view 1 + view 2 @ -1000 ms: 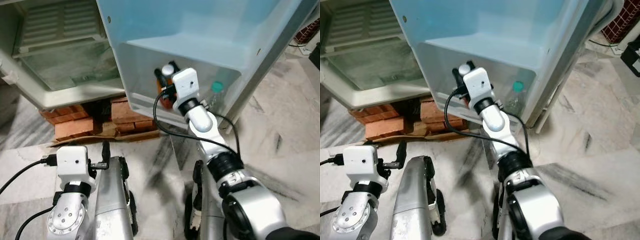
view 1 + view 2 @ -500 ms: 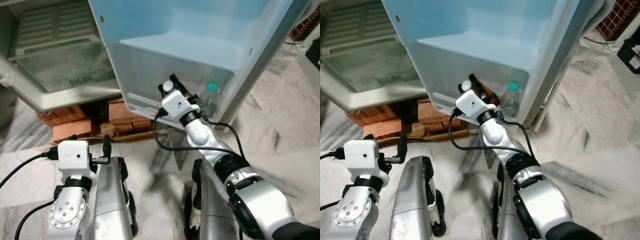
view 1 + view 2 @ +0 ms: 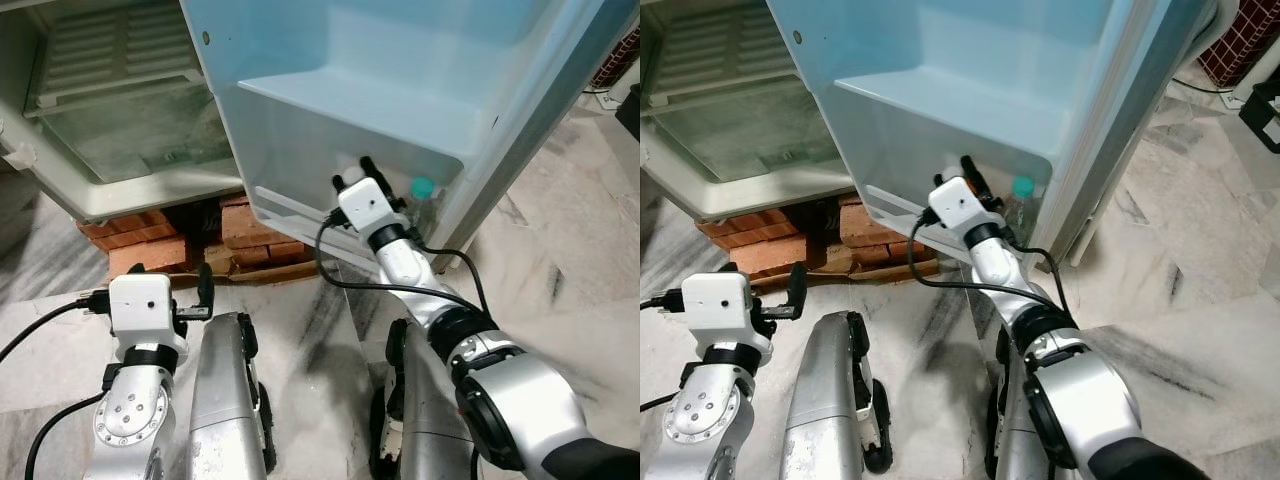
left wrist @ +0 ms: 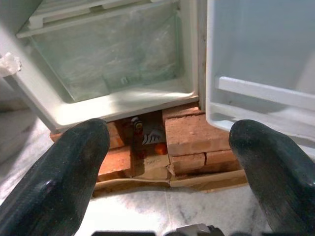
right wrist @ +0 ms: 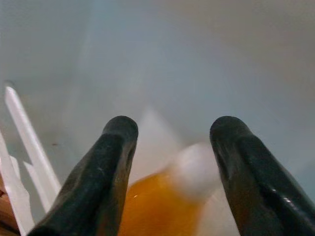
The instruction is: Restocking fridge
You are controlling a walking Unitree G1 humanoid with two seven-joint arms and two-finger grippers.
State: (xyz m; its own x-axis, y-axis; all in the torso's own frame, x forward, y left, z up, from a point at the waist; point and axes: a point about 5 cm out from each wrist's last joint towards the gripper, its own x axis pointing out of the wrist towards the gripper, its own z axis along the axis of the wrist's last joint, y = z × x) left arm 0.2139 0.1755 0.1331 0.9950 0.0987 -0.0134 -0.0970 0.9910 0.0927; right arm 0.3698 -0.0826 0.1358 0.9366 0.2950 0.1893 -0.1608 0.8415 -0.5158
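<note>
The right gripper (image 5: 170, 162) reaches into the lowest shelf of the open fridge door (image 3: 400, 80), its two black fingers (image 5: 110, 167) spread apart and released. Between and just beyond them lies a bottle (image 5: 162, 196) of orange liquid with a white cap (image 5: 197, 169). It is blurred, and its long axis appears to tilt, cap end up and away from the wrist. It sits inside the door shelf (image 3: 900, 170), a smooth pale blue plastic bin. Near it in the same shelf stands a clear bottle with a green cap (image 3: 423, 187), upright.

The left gripper (image 4: 167, 162) hangs low, fingers wide open and empty, facing the fridge (image 4: 113, 64) with its frosted glass shelf and white grille. The fridge rests on rough red bricks (image 4: 189, 142) above a grey-veined marble floor (image 3: 560, 290).
</note>
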